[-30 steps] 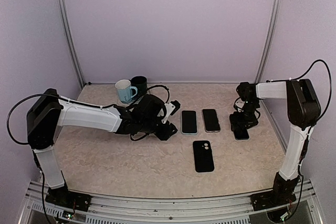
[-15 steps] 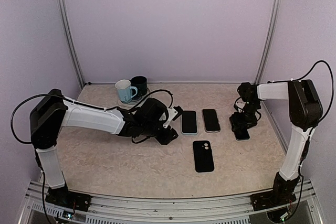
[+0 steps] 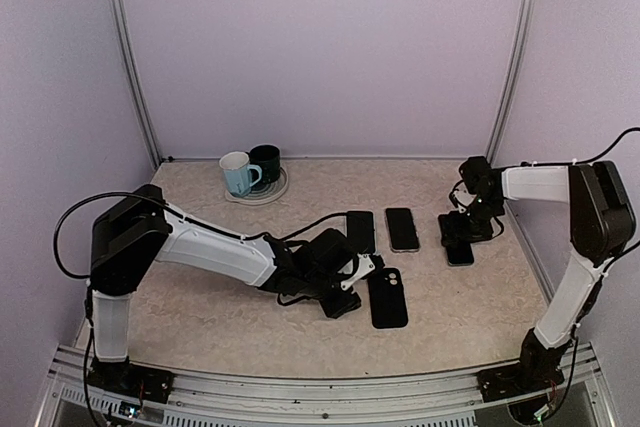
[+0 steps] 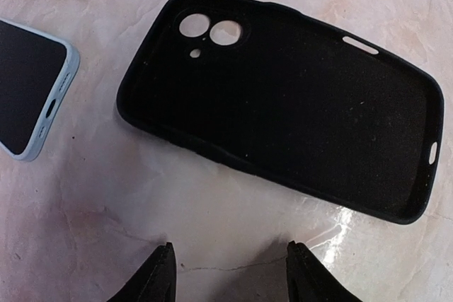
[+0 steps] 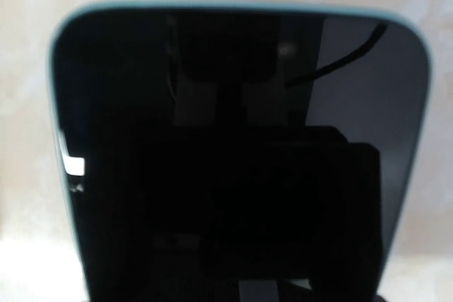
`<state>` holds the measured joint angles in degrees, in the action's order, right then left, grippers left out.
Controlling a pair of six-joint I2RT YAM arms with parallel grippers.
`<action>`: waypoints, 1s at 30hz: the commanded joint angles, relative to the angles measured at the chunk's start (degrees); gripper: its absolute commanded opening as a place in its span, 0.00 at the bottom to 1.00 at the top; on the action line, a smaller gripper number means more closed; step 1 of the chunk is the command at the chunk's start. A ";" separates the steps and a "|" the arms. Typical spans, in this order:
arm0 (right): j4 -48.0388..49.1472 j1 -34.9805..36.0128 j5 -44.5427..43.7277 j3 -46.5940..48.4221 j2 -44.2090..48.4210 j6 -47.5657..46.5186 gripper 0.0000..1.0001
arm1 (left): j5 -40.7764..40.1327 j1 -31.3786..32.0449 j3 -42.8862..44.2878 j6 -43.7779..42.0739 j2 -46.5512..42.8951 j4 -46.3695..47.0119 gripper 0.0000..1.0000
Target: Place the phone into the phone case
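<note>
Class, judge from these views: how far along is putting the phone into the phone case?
Done: nothing; the black phone case lies empty, open side up. In hand: left gripper hovers open beside it; right gripper sits over a phone, grip unclear. Left: lifting and seating the phone.

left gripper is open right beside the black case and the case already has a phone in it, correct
Not quite. The black case is empty: the left wrist view shows its bare inside, with the table visible through the camera holes. The rest holds: the left gripper is open right beside it.
</note>
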<state>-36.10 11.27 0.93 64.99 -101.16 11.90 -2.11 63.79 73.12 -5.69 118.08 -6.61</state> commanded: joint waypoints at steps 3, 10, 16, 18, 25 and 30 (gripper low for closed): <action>4.04 1.04 0.48 -2.69 5.61 1.08 0.51 | 1.24 1.64 4.24 -2.65 4.41 -3.44 0.53; 3.92 5.34 -1.97 -2.15 8.42 2.27 0.50 | 4.64 2.19 7.15 -3.12 7.15 -5.12 0.52; 4.62 8.19 -1.87 -3.43 13.20 4.77 0.47 | 9.24 2.69 7.81 -3.57 6.96 -2.41 0.53; 4.97 10.93 -2.22 -3.68 14.40 5.94 0.47 | 10.16 2.30 7.41 -2.90 6.82 -0.64 0.53; 6.88 24.14 -6.89 -8.51 19.72 15.32 0.44 | 13.25 -2.90 -4.55 5.17 -3.23 12.02 0.50; 11.31 32.91 -9.59 -14.67 23.11 23.67 0.43 | 3.59 -6.49 -11.74 10.39 -12.80 14.57 0.52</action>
<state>-29.45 39.55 -4.84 53.45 -81.08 26.94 8.49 59.92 64.25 -0.93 113.21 2.59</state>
